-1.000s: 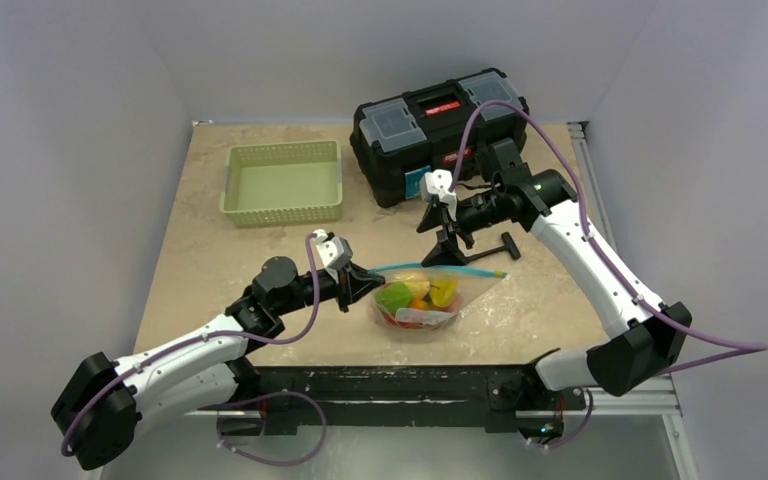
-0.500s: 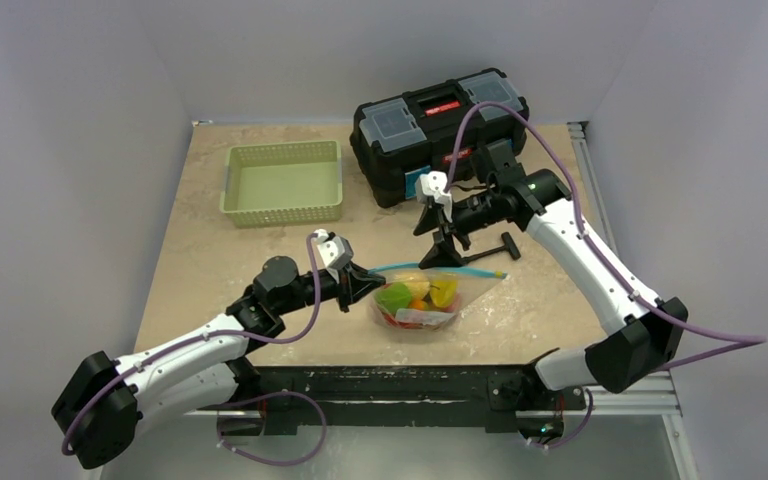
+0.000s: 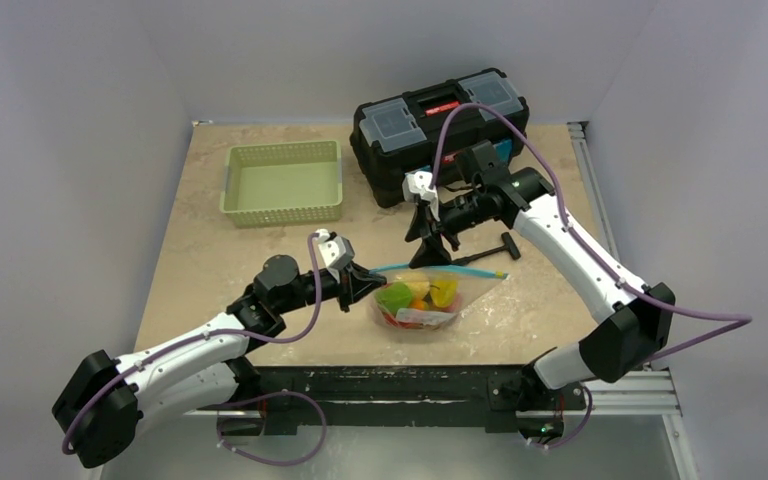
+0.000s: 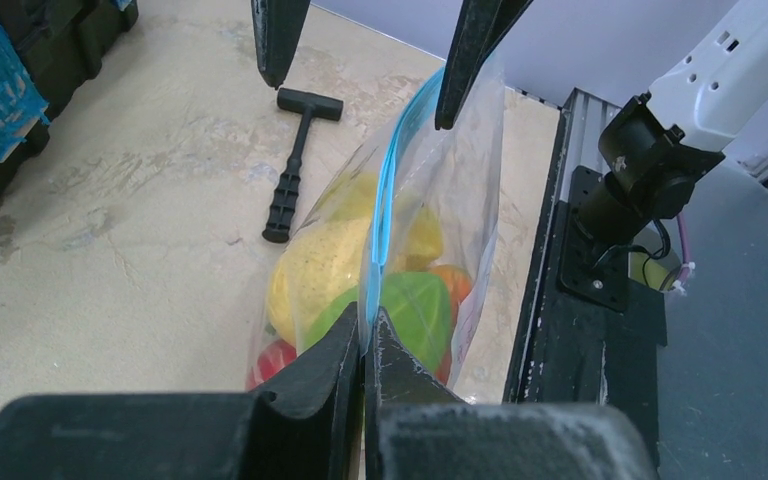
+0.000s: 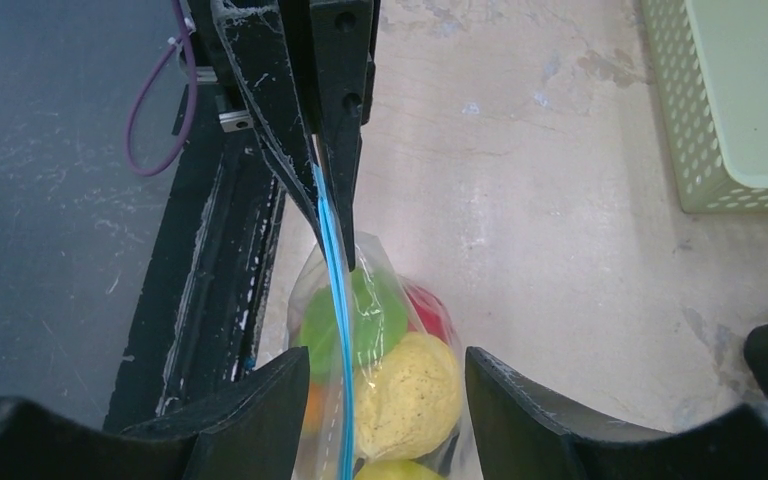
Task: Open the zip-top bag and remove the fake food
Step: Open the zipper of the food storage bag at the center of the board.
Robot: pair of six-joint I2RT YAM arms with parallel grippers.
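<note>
Clear crinkly plastic formed the zip-top bag [image 3: 426, 296], which sat on the tabletop [image 3: 210, 260] close to its 6 o'clock edge in the top view, between the two arms. The fake food [image 3: 412, 298], in green, yellow, orange and red, was bunched inside it. The teal zip strip [image 3: 440, 269] looked sealed along its whole length.

The left pincer [image 4: 365, 345] was clamped shut on the strip's 9 o'clock end, pinching both lips together. The right pincer [image 5: 385, 362] hung over the bag with its jaws apart, one on each side of the strip and gripping nothing.

The likeliest failure seemed to be that the right jaws would close on both lips at once. A pull would then drag or lift the whole bag instead of parting the seal. The thin film could also slip free. Loose fruit might roll off the tabletop toward 6 o'clock, since the bag lay so near that edge.

The bag's long axis ran along the strip, from about 9 o'clock to 3 o'clock in the top view. Its mouth stood upward, tipped a little toward 12 o'clock.

A black hammer [image 3: 490, 252] lay just past the strip at 3 o'clock. A black toolbox [image 3: 440, 115] and a green basket [image 3: 285, 182] stood close together, near 12 o'clock.
</note>
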